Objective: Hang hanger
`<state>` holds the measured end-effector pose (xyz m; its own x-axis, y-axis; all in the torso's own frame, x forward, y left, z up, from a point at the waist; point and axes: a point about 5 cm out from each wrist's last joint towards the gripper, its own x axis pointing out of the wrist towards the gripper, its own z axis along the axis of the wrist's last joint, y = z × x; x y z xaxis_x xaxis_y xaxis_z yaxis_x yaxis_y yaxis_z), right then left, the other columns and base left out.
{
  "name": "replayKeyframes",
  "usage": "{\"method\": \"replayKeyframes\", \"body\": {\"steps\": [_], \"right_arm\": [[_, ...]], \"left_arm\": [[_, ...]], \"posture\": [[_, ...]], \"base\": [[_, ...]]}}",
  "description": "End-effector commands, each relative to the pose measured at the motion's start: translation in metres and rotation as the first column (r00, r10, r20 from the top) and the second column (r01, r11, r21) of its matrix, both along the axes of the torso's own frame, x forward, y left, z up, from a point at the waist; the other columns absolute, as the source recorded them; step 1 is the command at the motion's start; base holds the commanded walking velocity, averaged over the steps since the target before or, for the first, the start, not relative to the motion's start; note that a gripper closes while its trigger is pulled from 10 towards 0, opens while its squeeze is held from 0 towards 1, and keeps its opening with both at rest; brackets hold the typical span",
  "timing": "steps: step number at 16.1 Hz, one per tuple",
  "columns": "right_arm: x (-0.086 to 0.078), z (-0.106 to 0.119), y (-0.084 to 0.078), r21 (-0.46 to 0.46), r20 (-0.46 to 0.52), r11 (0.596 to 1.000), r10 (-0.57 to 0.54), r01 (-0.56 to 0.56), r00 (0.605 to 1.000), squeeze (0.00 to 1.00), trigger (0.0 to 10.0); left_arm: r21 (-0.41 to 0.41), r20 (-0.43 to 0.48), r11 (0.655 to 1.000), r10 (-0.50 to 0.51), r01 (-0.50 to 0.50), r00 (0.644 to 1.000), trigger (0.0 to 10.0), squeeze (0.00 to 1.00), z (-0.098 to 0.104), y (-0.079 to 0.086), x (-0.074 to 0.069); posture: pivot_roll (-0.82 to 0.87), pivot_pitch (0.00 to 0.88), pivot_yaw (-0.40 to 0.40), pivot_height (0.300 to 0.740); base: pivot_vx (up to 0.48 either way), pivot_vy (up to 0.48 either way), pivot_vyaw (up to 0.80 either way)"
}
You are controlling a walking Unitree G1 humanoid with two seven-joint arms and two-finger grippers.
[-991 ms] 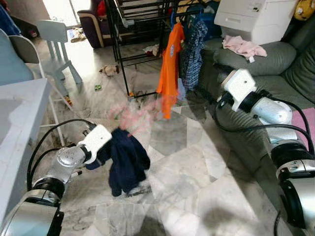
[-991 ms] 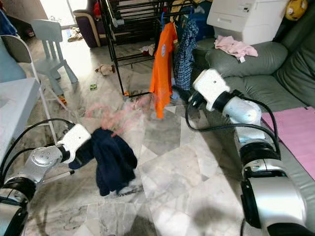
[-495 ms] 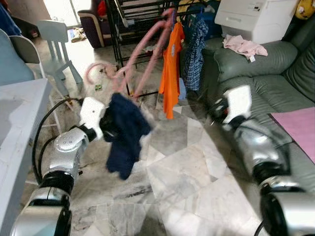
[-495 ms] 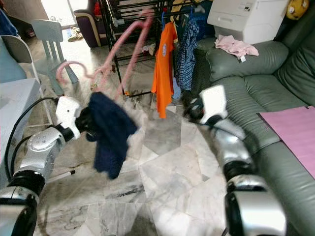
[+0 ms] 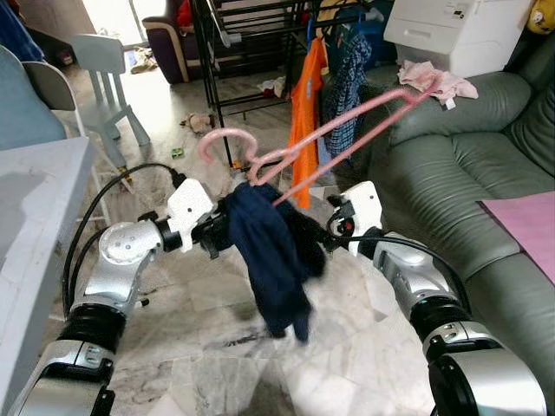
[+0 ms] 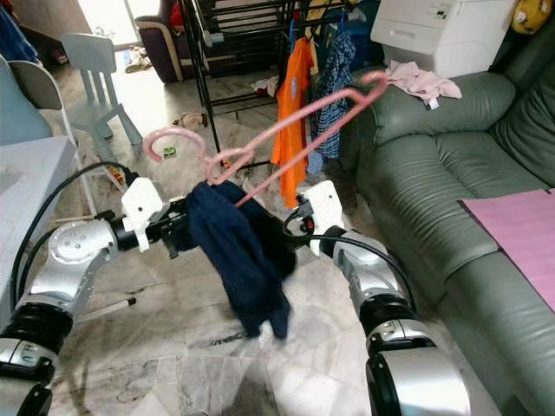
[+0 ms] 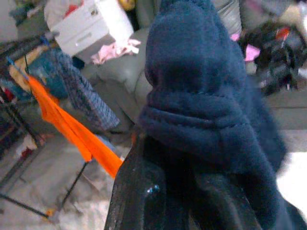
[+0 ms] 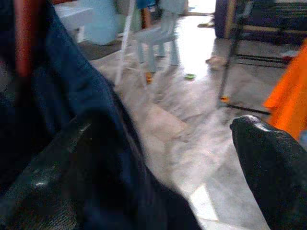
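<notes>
A navy garment [image 5: 273,260] hangs bunched from a pink hanger [image 5: 347,126] in front of me, at mid height over the floor. The hanger's hook [image 5: 221,139] points to my left and its long arm reaches right toward the sofa. My left gripper [image 5: 218,236] is shut on the garment's upper fold just under the hanger; its fingers [image 7: 148,191] are buried in the navy cloth. From the right, my right gripper [image 8: 160,153] is open against the garment, with one finger [image 8: 273,167] free and the other behind the cloth.
A black drying rack [image 5: 217,52] stands behind, holding an orange shirt [image 5: 303,121] and a checked shirt [image 5: 349,87]. A green sofa [image 5: 451,165] with pink cloth [image 5: 434,78] is on my right. A white table [image 5: 35,199] and a small chair [image 5: 104,69] are left.
My left arm raised the garment and hanger and brought them toward the middle. The hanger swung round to point right. My right arm came down from the sofa side to the garment.
</notes>
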<state>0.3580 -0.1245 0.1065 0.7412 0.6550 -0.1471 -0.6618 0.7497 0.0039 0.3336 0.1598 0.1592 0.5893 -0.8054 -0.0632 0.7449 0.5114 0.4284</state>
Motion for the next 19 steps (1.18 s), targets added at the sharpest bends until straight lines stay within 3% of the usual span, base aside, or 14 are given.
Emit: {"method": "replayKeyframes", "body": {"steps": [1, 4, 6, 7, 8, 12, 15, 17, 19], "right_arm": [[-0.002, -0.001, 0.007, 0.004, -0.017, 0.999, 0.043, -0.043, 0.999, 0.00, 10.0], [-0.007, -0.008, 0.015, 0.008, -0.069, 0.996, 0.089, -0.089, 0.994, 0.00, 10.0], [-0.010, -0.022, 0.010, -0.054, -0.145, 0.997, 0.040, -0.048, 0.989, 0.00, 10.0], [-0.013, -0.033, 0.002, -0.099, -0.202, 0.995, 0.007, -0.027, 0.979, 0.00, 2.1], [-0.016, -0.039, -0.005, -0.126, -0.242, 0.992, -0.019, -0.012, 0.970, 0.00, 0.0], [-0.029, -0.057, -0.051, -0.217, -0.323, 0.973, -0.147, 0.078, 0.935, 0.00, 0.0], [-0.027, -0.050, -0.087, -0.278, -0.281, 0.936, -0.293, 0.215, 0.914, 0.00, 0.0], [-0.014, -0.024, -0.108, -0.263, -0.173, 0.899, -0.402, 0.352, 0.899, 0.00, 0.0], [0.010, 0.029, -0.134, -0.163, 0.008, 0.806, -0.575, 0.569, 0.818, 0.00, 0.0]], "left_arm": [[-0.001, 0.062, 0.999, -0.036, 0.036, 0.997, 0.0, 0.00, 0.017, -0.004, 0.000], [-0.022, 0.111, 0.997, -0.067, 0.069, 0.992, 0.0, 0.00, 0.034, -0.014, -0.001], [-0.095, 0.156, 0.993, -0.051, 0.066, 0.987, 0.0, 0.00, 0.055, -0.018, 0.001], [-0.129, 0.176, 0.991, -0.023, 0.046, 0.984, 0.0, 0.00, 0.068, -0.015, 0.003], [-0.148, 0.187, 0.988, -0.004, 0.033, 0.982, 0.0, 0.00, 0.074, -0.013, 0.004], [-0.149, 0.207, 0.985, 0.112, -0.082, 0.972, 0.0, 0.00, 0.081, 0.012, 0.012], [-0.130, 0.207, 0.984, 0.148, -0.123, 0.967, 0.0, 0.00, 0.080, 0.022, 0.012], [-0.067, 0.192, 0.988, 0.151, -0.141, 0.970, 0.0, 0.00, 0.065, 0.027, 0.011], [0.021, 0.110, 0.984, 0.172, -0.175, 0.979, 0.0, 0.00, 0.028, 0.039, 0.005]], "posture": [[-0.09, 0.000, 0.073, 0.740], [-0.09, 0.000, 0.072, 0.740], [-0.09, 0.000, 0.063, 0.740], [-0.09, 0.000, 0.061, 0.740], [-0.08, 0.000, 0.057, 0.740], [-0.10, 0.000, 0.052, 0.740], [-0.10, 0.000, 0.050, 0.740], [-0.11, 0.000, 0.052, 0.740], [-0.12, 0.000, 0.055, 0.740]], "base": [[0.000, 0.000, 0.00], [0.000, 0.000, 0.00], [0.000, 0.000, 0.00], [0.000, 0.000, 0.00], [0.000, 0.000, 0.00], [0.000, 0.000, 0.00], [0.000, 0.000, 0.00], [0.000, 0.000, 0.00], [0.000, 0.000, 0.00]]}}
